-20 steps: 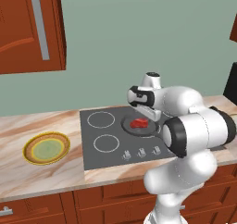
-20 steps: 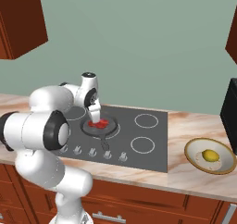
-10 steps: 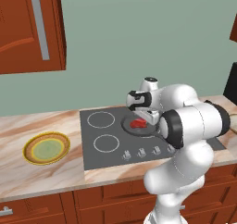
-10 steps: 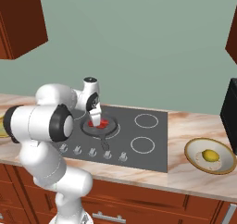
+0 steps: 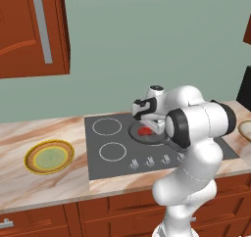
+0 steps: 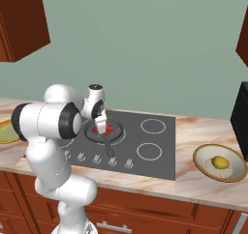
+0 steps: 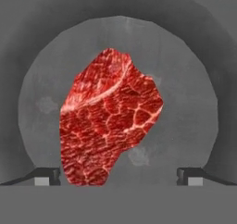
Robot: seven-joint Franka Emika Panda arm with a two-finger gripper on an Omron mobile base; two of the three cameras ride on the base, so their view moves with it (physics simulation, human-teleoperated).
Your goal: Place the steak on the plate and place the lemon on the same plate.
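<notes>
Lowered closer over the steak (image 7: 109, 121) in the pan (image 7: 194, 126) since a moment ago; gripper (image 7: 118, 176) wide apart, holding nothing. Grasp comes next; plate (image 5: 49, 156) far left.

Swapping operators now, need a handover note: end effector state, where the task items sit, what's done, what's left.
End effector: open, holding nothing, poised right above the steak, fingertips either side of it.
Steak: lying in the dark grey frying pan on the cooktop.
Lemon: in the pale tan dish on the counter, right of the cooktop.
Plate: on the counter, left of the cooktop, nothing on it.
Done: approach to the steak.
Left: grasp steak, move it to the plate, then the lemon too.
</notes>
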